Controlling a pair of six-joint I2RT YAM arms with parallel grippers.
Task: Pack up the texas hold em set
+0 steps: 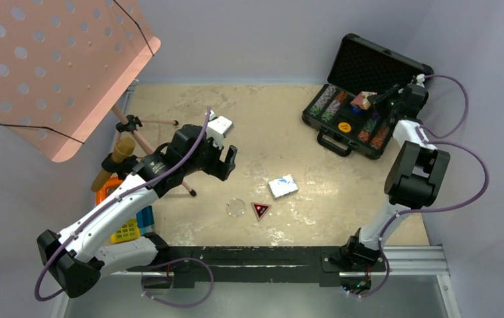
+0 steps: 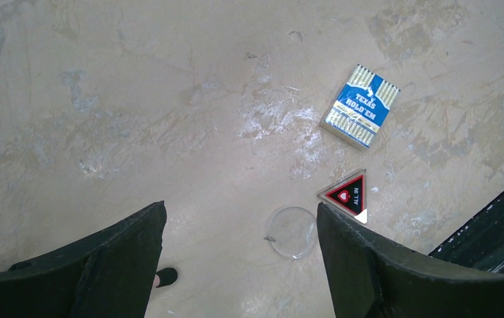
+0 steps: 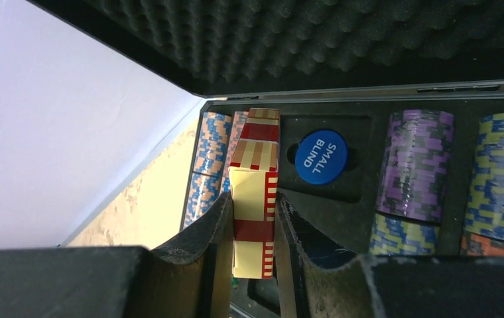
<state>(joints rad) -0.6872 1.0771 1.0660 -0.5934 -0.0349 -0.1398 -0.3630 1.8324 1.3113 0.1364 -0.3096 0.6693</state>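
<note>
The black briefcase (image 1: 375, 63) lies open at the back right, with rows of coloured chips (image 3: 415, 162) and a blue button (image 3: 321, 156) in its foam. An orange button (image 1: 345, 126) also lies in it. My right gripper (image 3: 252, 202) is shut on the red card deck (image 3: 254, 199) and holds it over the case (image 1: 361, 101). The blue card deck (image 1: 282, 186), the clear button (image 1: 236, 207) and the dark triangular marker (image 1: 260, 210) lie on the table. My left gripper (image 1: 226, 162) hangs open and empty above them; they also show in its view: deck (image 2: 360, 105), button (image 2: 292, 231), marker (image 2: 347, 194).
A pink perforated music stand (image 1: 50, 66) fills the back left, its legs (image 1: 163, 156) under my left arm. Yellow and blue crates (image 1: 130, 225) sit at the left edge. A black rail (image 1: 249, 255) runs along the near edge.
</note>
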